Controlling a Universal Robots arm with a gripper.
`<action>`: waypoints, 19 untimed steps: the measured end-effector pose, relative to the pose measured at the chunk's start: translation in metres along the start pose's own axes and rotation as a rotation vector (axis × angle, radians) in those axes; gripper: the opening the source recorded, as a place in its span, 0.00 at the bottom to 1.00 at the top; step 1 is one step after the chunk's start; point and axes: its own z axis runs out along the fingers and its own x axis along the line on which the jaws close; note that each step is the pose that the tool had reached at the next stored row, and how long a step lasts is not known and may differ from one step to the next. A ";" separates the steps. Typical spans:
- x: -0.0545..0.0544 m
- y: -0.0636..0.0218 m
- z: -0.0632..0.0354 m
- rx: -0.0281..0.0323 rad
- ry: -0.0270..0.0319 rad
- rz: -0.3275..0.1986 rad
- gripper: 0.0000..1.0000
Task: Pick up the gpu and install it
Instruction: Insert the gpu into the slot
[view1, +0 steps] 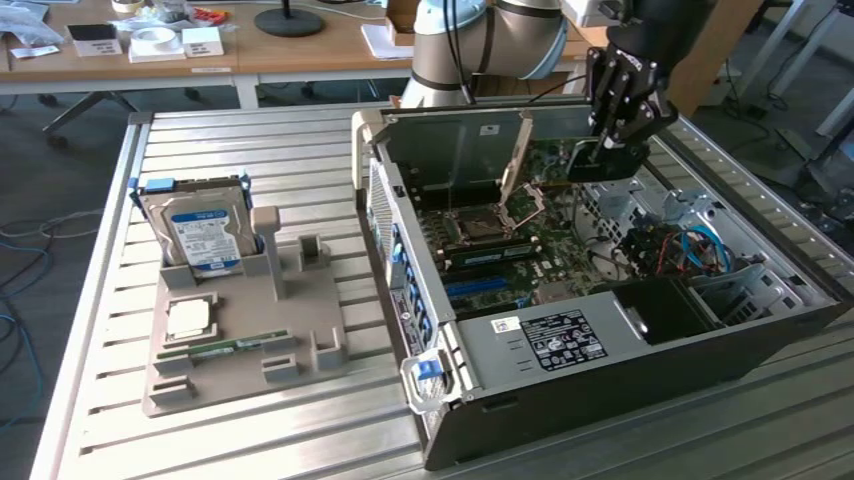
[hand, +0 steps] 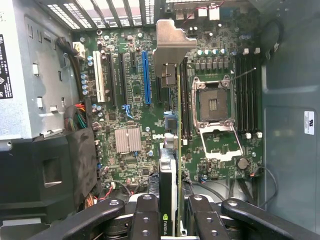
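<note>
claw (hand: 172, 212): pinching the gpu, one finger on each face
gpu (hand: 169, 175): edge-on between the claw's fingers, silver bracket (hand: 170, 42) at the end far from the claw
motherboard (hand: 130, 110): beyond the claw's fingertips, inside the open case (view1: 601, 380)

The gpu (hand: 168, 192) has a matt, smooth silver metal bracket (hand: 170, 45).

A silver-grey tubular arm (view1: 514, 35) with a black cable (view1: 450, 40) is noted, ending in a black hand (view1: 609, 138) whose linked fingers (hand: 145, 215) are studded with round fasteners (hand: 146, 198).
</note>
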 end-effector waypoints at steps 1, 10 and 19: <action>0.000 0.0000 0.0007 0.0000 0.0000 0.000 0.27; 0.000 0.0001 0.0007 0.0000 0.0001 0.000 0.27; 0.000 0.0018 0.0067 0.0000 0.0001 -0.001 0.27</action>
